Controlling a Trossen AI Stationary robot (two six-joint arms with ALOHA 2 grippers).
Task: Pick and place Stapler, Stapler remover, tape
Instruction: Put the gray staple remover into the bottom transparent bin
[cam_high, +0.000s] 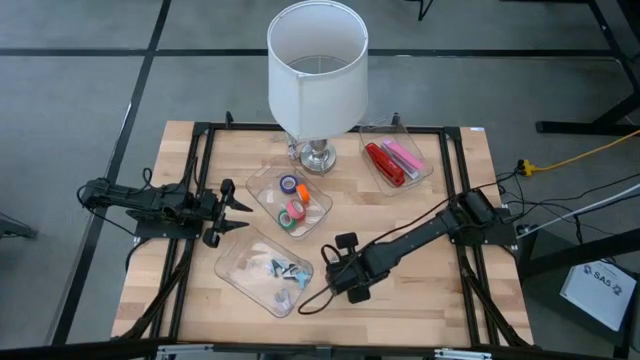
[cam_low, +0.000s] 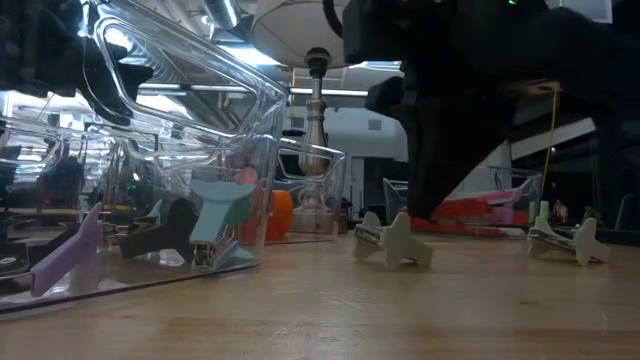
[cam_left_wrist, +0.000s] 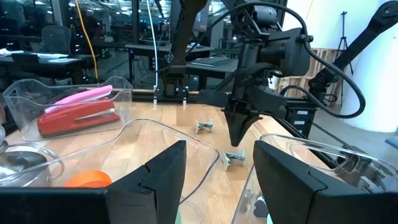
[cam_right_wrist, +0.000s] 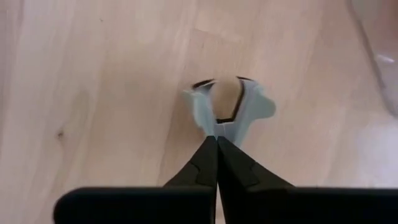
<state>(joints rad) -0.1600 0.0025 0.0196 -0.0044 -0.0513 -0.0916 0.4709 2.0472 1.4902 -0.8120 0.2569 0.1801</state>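
Observation:
My right gripper (cam_high: 345, 272) points down at the table's near middle, shut at a grey stapler remover (cam_right_wrist: 227, 109) that lies flat on the wood. A second grey remover (cam_left_wrist: 204, 126) lies on the table farther off. More removers (cam_high: 283, 270) lie in a clear tray at near left. Tape rolls (cam_high: 292, 202) in purple, orange, pink and green sit in a second clear tray. A red stapler (cam_high: 382, 163) and a pink stapler (cam_high: 403, 155) lie in a third. My left gripper (cam_high: 238, 215) waits open at the left, level, beside the tape tray. My right gripper has nothing between its fingertips (cam_right_wrist: 205, 158), which meet with no gap showing. The fingers come from above, pointing down. The remover lies flat on the table (cam_right_wrist: 93, 93).
A white-shaded lamp (cam_high: 317, 65) on a metal base stands at the far middle, just behind the tape tray (cam_high: 262, 185). The remover tray (cam_high: 235, 262) lies left of my right gripper. A black frame (cam_high: 450, 130) borders the wooden top, with bare wood at near right.

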